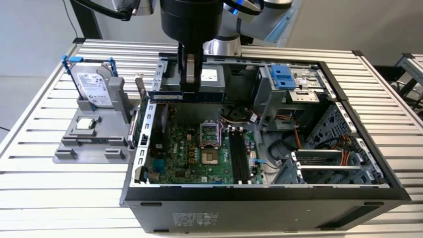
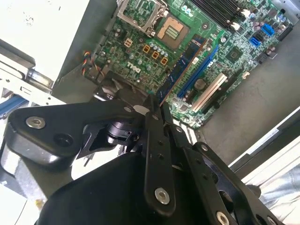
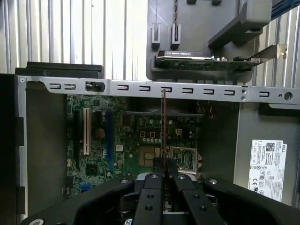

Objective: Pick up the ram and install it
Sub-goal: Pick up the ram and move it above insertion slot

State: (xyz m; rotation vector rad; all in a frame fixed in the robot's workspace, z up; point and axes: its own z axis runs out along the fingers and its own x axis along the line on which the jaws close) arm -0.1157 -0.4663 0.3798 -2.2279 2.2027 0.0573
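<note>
The hand (image 1: 190, 88) is closed on the ram (image 1: 165, 94), its two fingers narrowed onto the flat faces of the stick near the middle of its length. In the exterior view, the rest of the board reaches out sideways on both sides of the fingers. It hangs in the air over the far left part of the open computer case (image 1: 264, 206), above the motherboard (image 1: 191, 158) and touching nothing else that can be seen. The black memory slots (image 1: 239, 156) lie well apart from it, nearer and towards the exterior view's right.

In the first wrist view the ram (image 3: 163, 122) shows edge-on as a thin upright line rising from between the fingertips. In the second wrist view the ram (image 2: 185, 65) runs out from the hand over the green board below.

The stick is judged light and stiff, a thin circuit board that will not sag from a grip near the middle but could twist or slip, since the faces are smooth. It is likely fragile too: the small chips and the contact edge should take no pressure. The flat faces close to the upper edge look like the safest place to hold it.

A hard drive (image 1: 92, 85) stands in a grey holder on the slatted tabletop (image 1: 59, 198), left of the case.
</note>
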